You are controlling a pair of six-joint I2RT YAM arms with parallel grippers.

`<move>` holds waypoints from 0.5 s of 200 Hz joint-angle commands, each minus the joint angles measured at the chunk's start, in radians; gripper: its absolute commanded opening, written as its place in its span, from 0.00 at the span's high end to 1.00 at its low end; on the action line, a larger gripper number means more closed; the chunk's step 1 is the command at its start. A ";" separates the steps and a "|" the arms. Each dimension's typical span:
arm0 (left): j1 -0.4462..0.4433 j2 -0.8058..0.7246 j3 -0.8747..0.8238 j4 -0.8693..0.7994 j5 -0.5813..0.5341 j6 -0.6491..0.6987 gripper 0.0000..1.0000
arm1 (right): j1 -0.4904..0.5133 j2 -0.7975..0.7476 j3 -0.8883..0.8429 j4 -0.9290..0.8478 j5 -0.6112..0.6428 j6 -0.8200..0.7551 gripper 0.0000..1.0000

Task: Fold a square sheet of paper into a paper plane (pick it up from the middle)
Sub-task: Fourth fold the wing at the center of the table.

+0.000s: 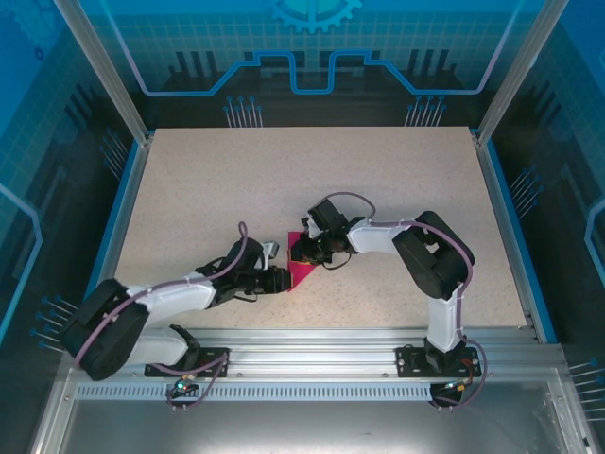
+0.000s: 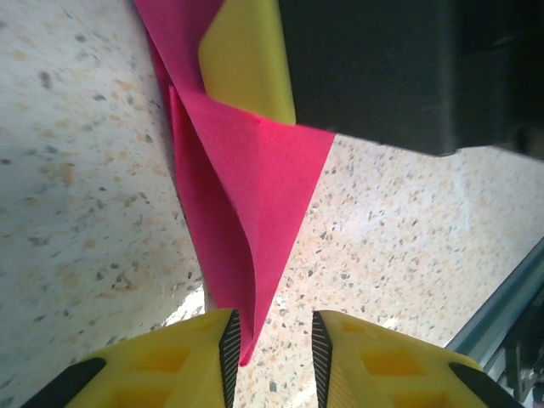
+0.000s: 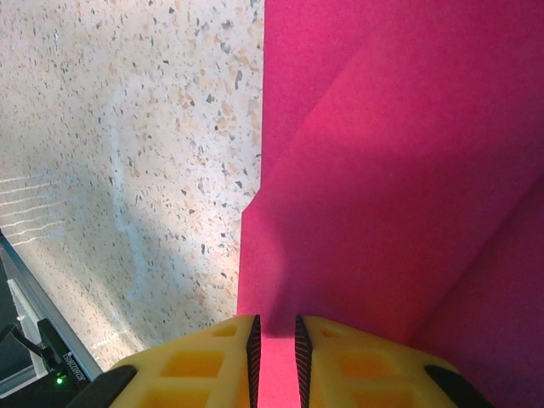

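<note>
The square sheet of paper (image 1: 304,273), magenta-pink and partly folded with creases, lies on the speckled table just ahead of both arms. In the left wrist view it narrows to a point (image 2: 255,187) that rests against the inner pad of one finger. My left gripper (image 2: 272,327) is open, and table shows across the rest of the gap. My right gripper (image 3: 276,327) stands over the sheet (image 3: 382,170) from the right side. Its jaws are only narrowly apart and flat paper shows through the slit. One of its yellow fingers (image 2: 246,59) presses on the paper's upper part.
The aluminium rail (image 1: 312,339) runs along the table's near edge, close behind the left gripper (image 1: 282,280) and the right gripper (image 1: 301,252). It also appears as the rail (image 2: 510,306) and the rail (image 3: 34,340). Blue side walls (image 1: 118,218) bound the table.
</note>
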 commanded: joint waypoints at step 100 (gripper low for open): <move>0.025 -0.148 -0.007 -0.042 -0.021 -0.154 0.74 | -0.014 0.007 -0.036 0.017 0.031 0.033 0.79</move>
